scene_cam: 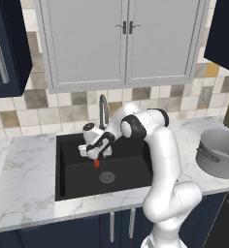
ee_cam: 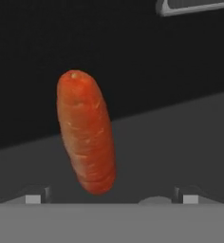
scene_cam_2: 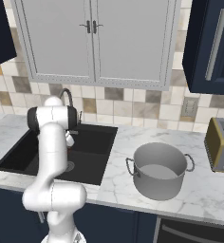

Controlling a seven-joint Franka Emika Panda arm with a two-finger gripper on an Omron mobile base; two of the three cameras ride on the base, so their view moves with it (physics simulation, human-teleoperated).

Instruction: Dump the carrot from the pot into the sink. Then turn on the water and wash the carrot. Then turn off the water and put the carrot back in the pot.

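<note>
Arm [scene_cam: 157,145] rising from the counter's near edge, elbow bent high, forearm reaching leftward and down over the sink [scene_cam: 70,186], with the hand dipped into the basin just in front of the faucet [scene_cam: 103,110]. In the right base view the same arm [scene_cam_2: 52,156] stands in front of the sink [scene_cam_2: 97,142], its upper arm and elbow covering most of the hand.

The gripper [scene_cam: 94,156] points down toward the sink floor. In the hand view its two dark fingertips [ee_cam: 33,195] stand far apart at the bottom edge, one on each side, so the pincer [ee_cam: 111,197] is spread wide and pinches nothing.

The carrot [ee_cam: 87,133] lies between the spread tips in the hand view, closer to the left one, its long axis running away from the camera and leaning slightly; whether either tip touches it I cannot tell. In the left base view the carrot [scene_cam: 96,163] shows as a small orange-red spot directly under the gripper, just above the round grey drain [scene_cam: 106,177] and in front of the faucet. Whether it rests on the sink floor or hangs clear of it cannot be told.

The pot [scene_cam: 219,152] stands on the marble counter [scene_cam: 24,193] well to the right of the sink, upright. The right base view shows the pot [scene_cam_2: 159,171] with its loop handles out to each side and a bare grey inside. No stream runs from the faucet.
</note>
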